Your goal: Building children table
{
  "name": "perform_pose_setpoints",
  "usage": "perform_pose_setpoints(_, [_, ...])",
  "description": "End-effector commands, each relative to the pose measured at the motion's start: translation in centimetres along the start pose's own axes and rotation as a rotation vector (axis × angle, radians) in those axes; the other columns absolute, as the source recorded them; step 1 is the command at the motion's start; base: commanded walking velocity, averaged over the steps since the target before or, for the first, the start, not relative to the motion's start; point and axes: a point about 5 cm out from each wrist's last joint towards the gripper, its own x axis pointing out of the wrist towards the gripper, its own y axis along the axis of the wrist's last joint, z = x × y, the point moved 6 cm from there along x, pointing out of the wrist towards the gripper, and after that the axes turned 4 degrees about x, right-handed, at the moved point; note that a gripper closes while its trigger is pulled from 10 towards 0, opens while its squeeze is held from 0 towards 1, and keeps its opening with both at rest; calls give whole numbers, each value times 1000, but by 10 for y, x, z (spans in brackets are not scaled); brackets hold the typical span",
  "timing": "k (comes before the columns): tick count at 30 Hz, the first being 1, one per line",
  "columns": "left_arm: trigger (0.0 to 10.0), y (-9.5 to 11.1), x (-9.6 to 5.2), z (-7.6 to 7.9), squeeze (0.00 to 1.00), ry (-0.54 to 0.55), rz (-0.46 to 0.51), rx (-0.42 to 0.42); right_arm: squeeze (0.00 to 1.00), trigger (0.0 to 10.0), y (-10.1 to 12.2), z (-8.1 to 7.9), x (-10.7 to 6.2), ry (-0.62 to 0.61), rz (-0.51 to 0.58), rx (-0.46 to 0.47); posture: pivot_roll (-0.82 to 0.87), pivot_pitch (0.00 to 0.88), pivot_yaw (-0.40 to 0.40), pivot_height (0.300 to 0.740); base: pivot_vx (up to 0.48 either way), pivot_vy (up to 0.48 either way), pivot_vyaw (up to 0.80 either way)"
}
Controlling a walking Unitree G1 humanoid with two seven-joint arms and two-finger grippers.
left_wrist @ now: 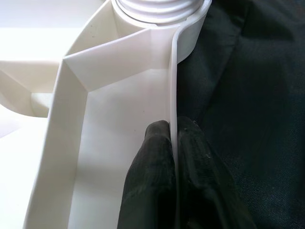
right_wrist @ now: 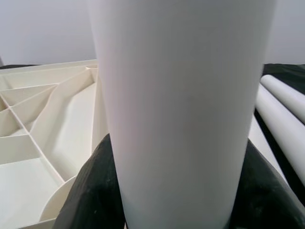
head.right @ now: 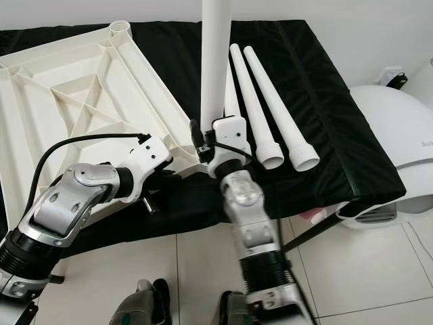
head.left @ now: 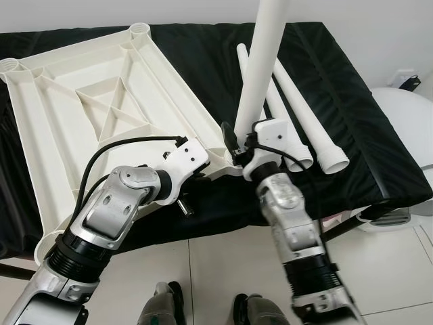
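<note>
1. left eye view: nearest the camera are the robot's two silver arms over a pale tiled floor. the left pincer reaches to the near edge of the upside-down white ribbed plastic tabletop, which lies on a black cloth-covered desk.
2. the right pincer grips an upright white plastic tube leg standing at the tabletop's near right corner.
3. right eye view: three more loose white tapered plastic legs lie side by side on the black cloth, just right of the upright leg, threaded ends toward the robot. a white rounded appliance stands on the floor to the right of the desk.
4. left wrist view: the left pincer's black fingers are pinched narrow on the thin white rim of the tabletop, one finger each side; a threaded corner socket sits further along the rim.
5. right wrist view: the right pincer's black fingers clasp the white leg from both sides, tabletop ribs beside it.
</note>
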Motion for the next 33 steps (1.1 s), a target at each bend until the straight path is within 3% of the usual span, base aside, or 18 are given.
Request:
perform_pose_setpoints(1, [10000,1,-4,-8,0,59,5,-4,0,0,-25,11,-8,-72,-95,-20,-15,195,-24,740,0,0,0])
perform_pose_setpoints(9, [10000,1,-4,-9,0,58,3,-3,0,0,-23,11,-8,-87,-94,-17,-16,197,-22,740,0,0,0])
perform_pose_setpoints(10, [10000,1,-4,-9,0,59,3,-3,0,10000,-23,13,-8,-89,-96,-14,-17,198,-22,740,0,0,0])
perform_pose_setpoints(12, [10000,1,-4,-9,0,59,3,-3,0,10000,-23,13,-8,-93,-97,-13,-17,198,-22,740,0,0,0])
perform_pose_setpoints(13, [10000,1,-4,-9,0,59,4,-3,976,10000,-23,13,-7,-87,-95,-5,-18,197,-23,740,0,0,0])
perform_pose_setpoints(23, [10000,1,-4,-10,0,62,5,-4,1000,10000,-16,11,-4,12,-64,37,-20,198,-22,740,0,0,0])
perform_pose_setpoints(28, [10000,1,-4,-11,0,64,5,-4,1000,10000,-3,8,-1,197,-34,60,-20,200,-21,740,0,0,0])
perform_pose_setpoints(33, [10000,1,-5,-12,0,66,5,-3,1000,10000,8,23,4,308,-27,35,-20,197,-21,740,0,0,0])
